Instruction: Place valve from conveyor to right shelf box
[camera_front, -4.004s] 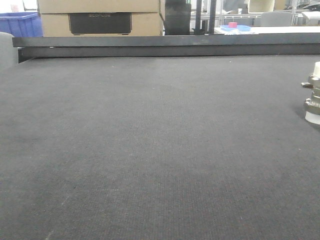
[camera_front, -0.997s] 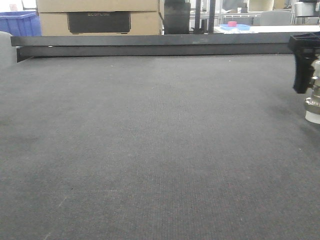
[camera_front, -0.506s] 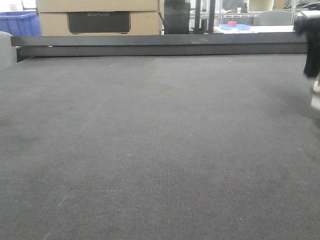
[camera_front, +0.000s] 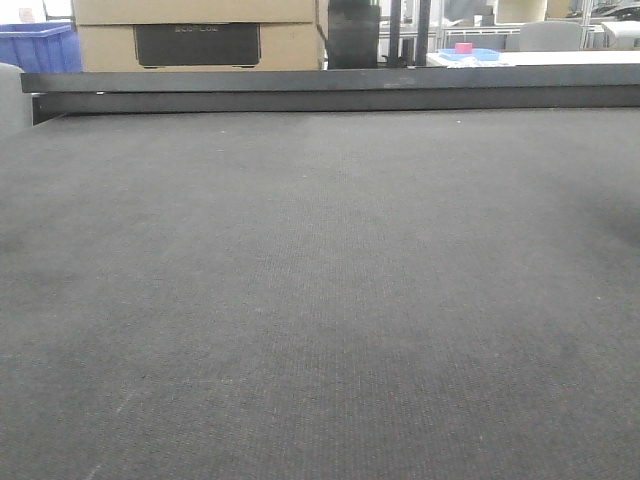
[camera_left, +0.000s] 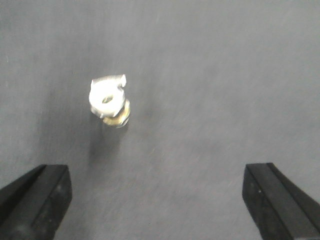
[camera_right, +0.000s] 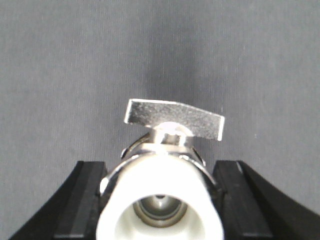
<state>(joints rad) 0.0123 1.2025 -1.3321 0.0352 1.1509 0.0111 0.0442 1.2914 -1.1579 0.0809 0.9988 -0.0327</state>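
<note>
Two grippers: right gripper clamps the valve; left gripper gapes wide above conveyor.

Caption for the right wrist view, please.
Right pincer clamps the valve, white end toward the camera, conveyor belt behind.

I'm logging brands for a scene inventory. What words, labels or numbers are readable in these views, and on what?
"ECOFLOW": faint grey letters on the dark panel of the cardboard box behind the rail. They are blurred, so this is a best reading.
Small white sign, far top left: too small to read.
Valve and belt: no markings visible.
</note>
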